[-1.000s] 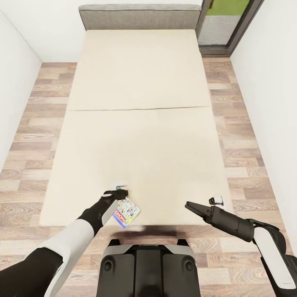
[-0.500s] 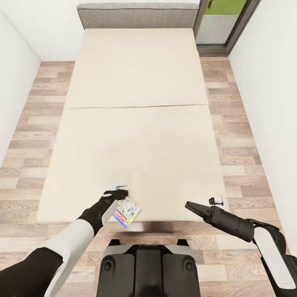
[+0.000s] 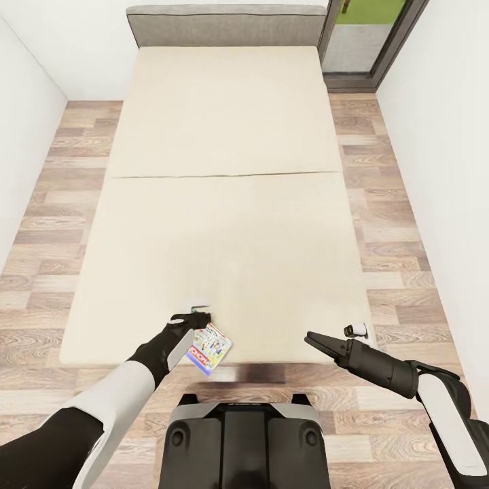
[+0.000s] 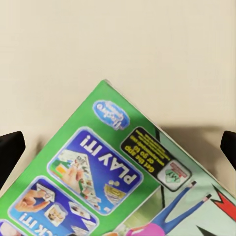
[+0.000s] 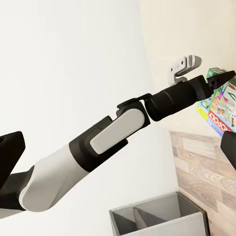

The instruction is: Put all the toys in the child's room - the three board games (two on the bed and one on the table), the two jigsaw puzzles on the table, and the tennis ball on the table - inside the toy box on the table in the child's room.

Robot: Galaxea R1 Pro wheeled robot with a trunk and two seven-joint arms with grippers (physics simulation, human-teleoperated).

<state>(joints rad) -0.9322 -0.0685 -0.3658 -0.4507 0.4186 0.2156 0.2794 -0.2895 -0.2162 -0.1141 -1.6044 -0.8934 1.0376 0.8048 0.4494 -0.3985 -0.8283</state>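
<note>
The left hand [image 3: 198, 316] was clenched on a board game [image 3: 209, 348], which hung just below its fingers over the bed's [image 3: 231, 224] near edge. The right hand [image 3: 312, 339] hung released, empty. The pick-up looked done; next, I reckoned, came carrying it to the toy box.
</note>
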